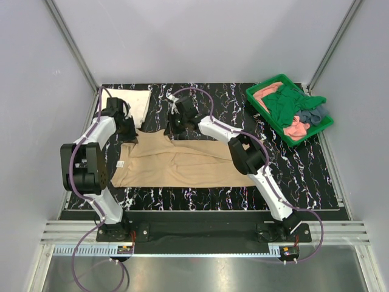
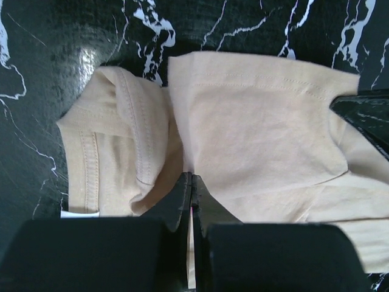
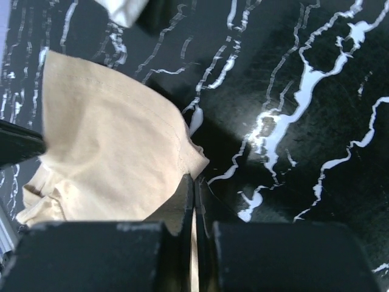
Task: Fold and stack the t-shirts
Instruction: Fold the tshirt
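Tan t-shirt (image 1: 182, 164): lies spread on the black marbled counter (image 1: 304, 176), mid-left between our two arms, well apart from the tray

Long axis: runs left to right across the counter, roughly parallel to its near edge

Heading: collar end, with the white neck label (image 1: 120, 164), points to our left; hem end points right, under the right arm

Left fingers (image 2: 176, 201): closed tight, pinching a corner of the tan far sleeve just beside the collar

Right fingers (image 3: 179, 204): closed tight on the other corner of the same sleeve, near the left pair

Step in hand (our judgement): far sleeve gripped by its two corners, ready to be folded in onto the body

Doing it well: we lift both ends together and only a little, keep the cloth between the grips taut, carry it straight in toward the near edge, lay the sleeve on the body, and let go once it lies flat

Watch for: a thin pinch slipping, the body sliding on the glossy counter, the collar bunching under the fold

Cream-white t-shirt (image 1: 132, 102): folded, at the far left corner, likely the stack base

Green tray (image 1: 264, 84): far right, holds the dark green t-shirt (image 1: 284, 104), salmon-pink t-shirt (image 1: 296, 129) and grey-blue t-shirt (image 1: 313, 114), heaped unfolded
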Controlling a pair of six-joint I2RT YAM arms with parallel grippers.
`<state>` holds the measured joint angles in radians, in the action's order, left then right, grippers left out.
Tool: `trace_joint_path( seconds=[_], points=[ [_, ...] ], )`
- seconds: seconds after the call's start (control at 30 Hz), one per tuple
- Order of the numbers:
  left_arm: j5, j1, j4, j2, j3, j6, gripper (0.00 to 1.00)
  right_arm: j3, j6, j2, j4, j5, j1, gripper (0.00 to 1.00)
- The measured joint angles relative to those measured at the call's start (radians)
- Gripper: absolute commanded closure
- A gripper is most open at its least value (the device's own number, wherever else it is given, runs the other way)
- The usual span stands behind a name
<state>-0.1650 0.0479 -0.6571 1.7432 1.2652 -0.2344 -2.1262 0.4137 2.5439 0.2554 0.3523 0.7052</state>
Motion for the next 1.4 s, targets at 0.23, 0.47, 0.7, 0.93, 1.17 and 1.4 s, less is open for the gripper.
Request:
trace_joint_path(
  seconds=[0.23, 0.47, 0.7, 0.93, 1.17, 1.4],
  points=[
    [-0.003, 0.0, -0.016, -0.078, -0.028, -0.008, 1.0, 0.013, -0.014, -0.068, 0.002, -0.011, 0.021, 1.0],
    [0.032, 0.0, -0.045, -0.18, -0.079, -0.037, 1.0, 0.18, -0.011, -0.208, -0.039, -0.012, 0.034, 1.0],
    [0.06, 0.0, -0.056, -0.237, -0.201, -0.064, 1.0, 0.446, 0.03, -0.34, -0.174, 0.003, 0.06, 1.0],
    [0.13, 0.0, -0.071, -0.323, -0.32, -0.112, 1.0, 0.623, 0.054, -0.378, -0.268, 0.013, 0.109, 1.0],
    [0.157, -0.001, -0.07, -0.369, -0.341, -0.132, 1.0, 0.689, 0.071, -0.438, -0.304, 0.011, 0.138, 1.0],
    [0.178, 0.0, -0.068, -0.345, -0.385, -0.134, 1.0, 0.715, 0.105, -0.476, -0.343, 0.006, 0.138, 1.0]
  ],
)
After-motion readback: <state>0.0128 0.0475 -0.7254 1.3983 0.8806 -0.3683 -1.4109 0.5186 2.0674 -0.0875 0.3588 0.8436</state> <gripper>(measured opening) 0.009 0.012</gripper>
